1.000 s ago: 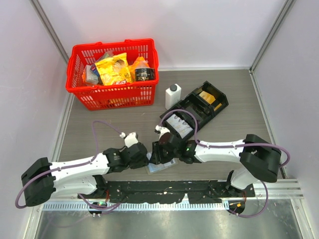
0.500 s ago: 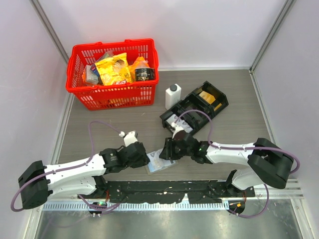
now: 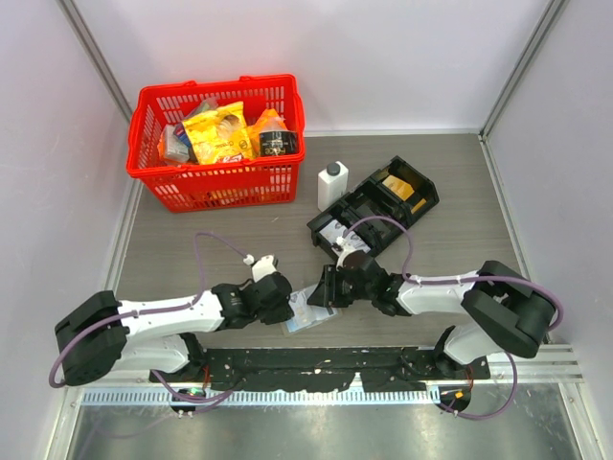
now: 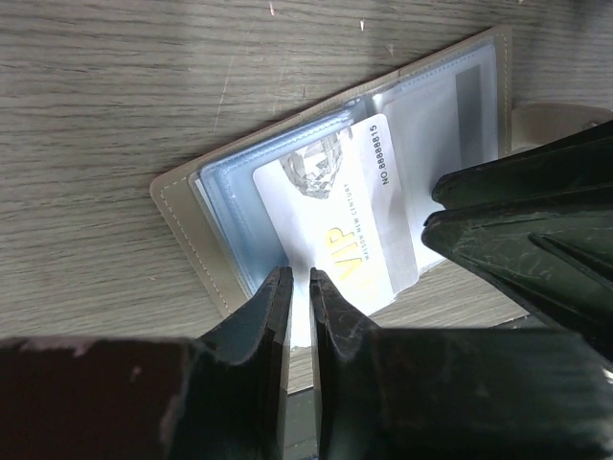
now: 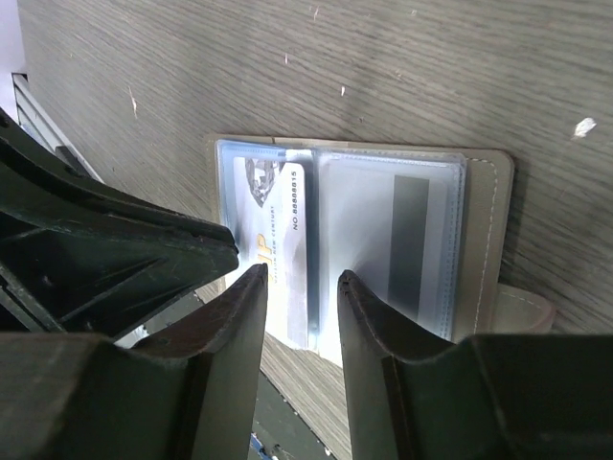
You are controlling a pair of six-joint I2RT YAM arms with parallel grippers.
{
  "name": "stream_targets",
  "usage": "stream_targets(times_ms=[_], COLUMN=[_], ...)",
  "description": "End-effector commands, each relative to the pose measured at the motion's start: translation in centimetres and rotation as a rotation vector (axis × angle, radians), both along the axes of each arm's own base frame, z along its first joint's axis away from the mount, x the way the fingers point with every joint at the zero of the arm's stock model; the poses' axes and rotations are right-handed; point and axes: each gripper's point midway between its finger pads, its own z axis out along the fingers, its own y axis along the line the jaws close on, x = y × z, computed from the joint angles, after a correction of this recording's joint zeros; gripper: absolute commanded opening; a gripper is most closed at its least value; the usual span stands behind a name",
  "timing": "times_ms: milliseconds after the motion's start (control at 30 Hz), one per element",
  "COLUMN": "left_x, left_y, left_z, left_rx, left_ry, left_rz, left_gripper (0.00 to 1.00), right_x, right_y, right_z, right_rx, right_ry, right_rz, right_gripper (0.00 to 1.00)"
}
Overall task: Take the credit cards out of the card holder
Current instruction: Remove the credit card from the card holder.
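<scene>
The card holder (image 3: 308, 315) lies open and flat on the table between my two grippers. In the left wrist view its tan edge (image 4: 182, 206) frames pale blue sleeves, and a white VIP card (image 4: 354, 220) sticks partly out of one sleeve. My left gripper (image 4: 299, 280) is nearly shut, with its tips down at the card's near edge; whether it pinches the card does not show. My right gripper (image 5: 299, 278) is open, with its tips over the middle of the holder (image 5: 488, 240) beside the same card (image 5: 273, 220). In the top view the left gripper (image 3: 285, 305) and right gripper (image 3: 320, 291) almost meet.
A red basket (image 3: 218, 84) full of groceries stands at the back left. A white bottle (image 3: 331, 184) and a black compartmented tray (image 3: 421, 196) stand behind the grippers. A black rail (image 3: 316, 364) runs along the near edge.
The right gripper has moved slightly right, still at the holder. The left arm's elbow has swung right, its gripper still at the holder. The holder has stayed put.
</scene>
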Motion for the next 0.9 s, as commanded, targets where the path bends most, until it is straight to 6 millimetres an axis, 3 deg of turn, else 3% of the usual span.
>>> stream_targets(times_ms=[0,600,767,867], left_x=[0.1,-0.7,-0.7,-0.7], left_y=[0.3,1.6,1.6,1.6], left_z=[0.0,-1.4,-1.4,-1.4], left_rx=[-0.019,-0.009,-0.008,-0.008], left_ry=[-0.011,0.022,0.024,0.022], left_rz=[0.032,0.064,0.068,0.068], left_gripper=[0.16,0.16,0.16,0.16], right_x=[0.1,-0.3,-0.3,-0.2], right_y=[1.2,2.2,2.2,2.2], right_z=[0.8,-1.0,-1.1,-1.0], right_rx=[0.066,0.091,0.091,0.093], right_ry=[-0.005,0.068,0.071,0.069], right_rz=[0.031,0.079,0.079,0.078], right_gripper=[0.4,0.36,0.29,0.19])
